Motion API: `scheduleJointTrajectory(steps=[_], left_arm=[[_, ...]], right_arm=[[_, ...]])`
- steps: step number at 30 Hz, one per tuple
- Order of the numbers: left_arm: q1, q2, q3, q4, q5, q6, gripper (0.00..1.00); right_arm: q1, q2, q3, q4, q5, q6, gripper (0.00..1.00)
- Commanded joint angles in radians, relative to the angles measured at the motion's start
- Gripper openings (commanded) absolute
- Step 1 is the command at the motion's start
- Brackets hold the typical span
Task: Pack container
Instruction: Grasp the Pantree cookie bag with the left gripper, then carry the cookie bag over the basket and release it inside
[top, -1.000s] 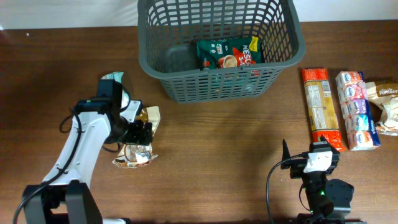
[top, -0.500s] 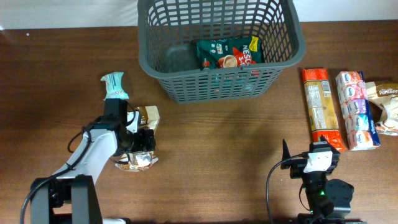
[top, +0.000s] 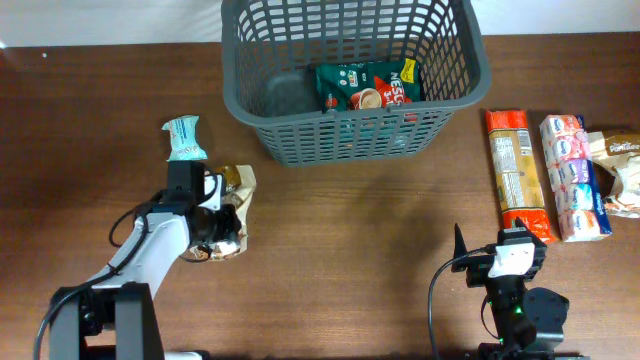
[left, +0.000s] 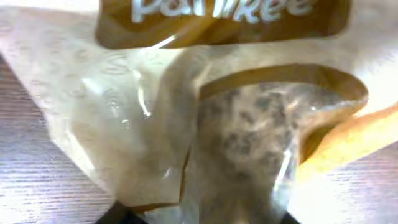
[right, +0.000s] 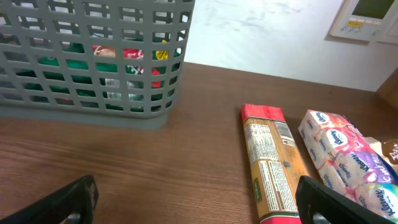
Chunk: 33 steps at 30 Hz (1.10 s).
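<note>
Though the left end effector (top: 228, 228) covers the snack packet (left: 186, 124) beneath it, its closure is hidden; the film looks light and slippery, so pinch mid-body.

The basket (top: 352, 138) stands open-topped, the left of its floor free (a green packet (top: 366, 87) takes the middle); bare table (top: 370, 230) stretches before it.

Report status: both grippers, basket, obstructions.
Left gripper on the beige packet, grip not confirmed. Right gripper open, empty. Basket holds one green packet. Nothing seen between beige packet and basket.
</note>
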<state>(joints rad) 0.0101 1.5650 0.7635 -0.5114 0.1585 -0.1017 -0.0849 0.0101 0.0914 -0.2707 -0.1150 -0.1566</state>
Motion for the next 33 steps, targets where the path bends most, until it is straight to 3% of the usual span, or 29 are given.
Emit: scheduleJointTrajectory(steps=[1, 15, 22, 27, 33], left_arm=[[0.006, 0.005, -0.013, -0.001, 0.010, 0.004, 0.04], [0.013, -0.122, 0.000, -0.051, 0.010, -0.018, 0.02], [0.104, -0.239, 0.049, -0.108, 0.010, -0.018, 0.02], [0.247, -0.405, 0.220, -0.206, 0.015, -0.018, 0.02], [0.259, -0.480, 0.395, -0.228, 0.050, -0.018, 0.02]], right_arm=[[0.007, -0.005, -0.006, -0.002, -0.005, 0.013, 0.99], [0.007, -0.005, -0.006, -0.002, -0.006, 0.013, 0.99], [0.007, -0.005, -0.006, -0.002, -0.005, 0.013, 0.99], [0.007, -0.005, -0.006, -0.002, -0.005, 0.013, 0.99], [0.007, -0.005, -0.006, -0.002, -0.005, 0.013, 0.99]])
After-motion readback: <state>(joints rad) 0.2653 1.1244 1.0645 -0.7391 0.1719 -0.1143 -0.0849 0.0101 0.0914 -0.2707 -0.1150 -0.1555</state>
